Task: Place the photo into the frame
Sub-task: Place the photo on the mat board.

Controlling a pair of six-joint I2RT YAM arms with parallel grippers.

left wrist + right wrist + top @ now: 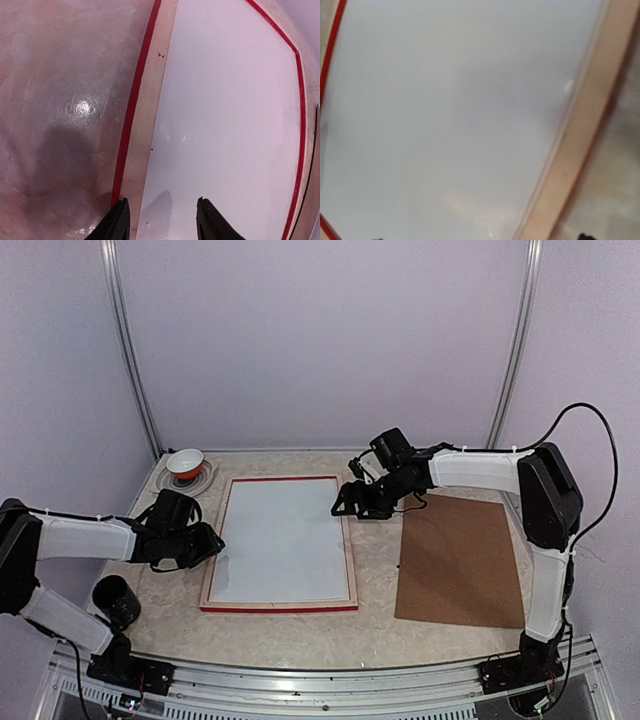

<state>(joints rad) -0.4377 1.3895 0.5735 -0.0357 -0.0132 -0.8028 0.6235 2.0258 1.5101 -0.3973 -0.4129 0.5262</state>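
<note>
- Frame [279, 607] lies face down on the table, pale wood back up, with a thin red line showing round its outer edge.
- Photo [280, 540] lies white back up inside the frame's opening. It looks seated or nearly so, and its left edge runs along the frame's left rail.
- Left gripper [212, 545] hangs at the frame's left rail, about midway along. Its jaws stand partly apart over the rail and the photo's edge, with nothing pinched between them.
- Right gripper [345, 502] hangs over the frame's right rail, near the far corner. In the wrist view its tips sit wide apart — open, holding nothing.
- Brown backing board [460, 560] lies flat to the right of the frame, apart from it.
- Step in hand, by judgement: settling the print fully into the recess.
- To do it well, the fingertips should press down lightly at the print's edges and work corner by corner.
- Sideways shoves are best avoided, since they could ride the paper up over a rail or buckle it.
- Whether all four corners have dropped in cannot be told from here.
</note>
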